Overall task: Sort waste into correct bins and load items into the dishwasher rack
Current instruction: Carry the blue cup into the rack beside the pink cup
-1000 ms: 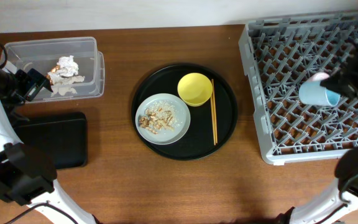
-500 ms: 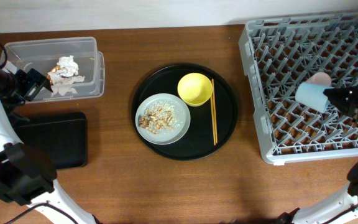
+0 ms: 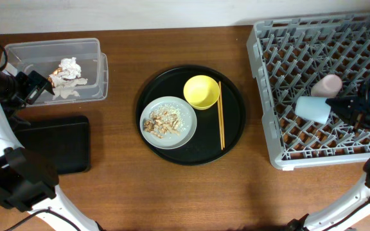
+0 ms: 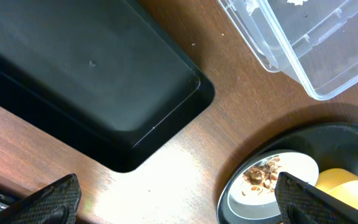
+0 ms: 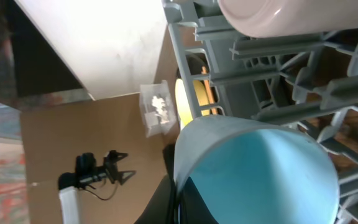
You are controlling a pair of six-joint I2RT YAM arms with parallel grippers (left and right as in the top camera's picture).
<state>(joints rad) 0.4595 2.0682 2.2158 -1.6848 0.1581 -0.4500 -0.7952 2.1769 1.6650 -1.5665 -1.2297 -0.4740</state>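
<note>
Over the last second the right claw (image 3: 336, 106) had carried the light-blue cup (image 3: 312, 109) leftward across the dishwasher rack (image 3: 281, 155) and a little toward its near edge. This uncovered the pink cup (image 3: 327, 85), which had been half hidden behind it. The right claw was clamped on the blue cup's rim. The cup was tipped on its side, mouth toward the claw and base pointing left, over the rack's pegs. Whether it touched them could not be told. The pink cup lay on its side in the rack, just behind the blue one. In the right wrist view the blue cup's mouth filled the lower frame, with the pink cup above it among the grey pegs.

The left claw (image 3: 36, 88) had not shifted. It hung with its fingers spread wide apart and held nothing, at the near left corner of the clear tub (image 3: 18, 50). Inside the tub lay the crumpled white napkin (image 3: 70, 66), and the gold-brown wrapper (image 3: 56, 77) lay beside it. The shallow black rectangular tray (image 3: 56, 144) sat on the desk (image 3: 121, 192) just in front of the tub.

At mid-desk the round black tray (image 3: 233, 136) carried three things:
- the grey plate (image 3: 186, 130), with food scraps (image 3: 162, 121) on it
- the yellow bowl (image 3: 201, 91), touching the plate's far right rim
- the wooden chopsticks (image 3: 221, 115), lying together to the right of both
</note>
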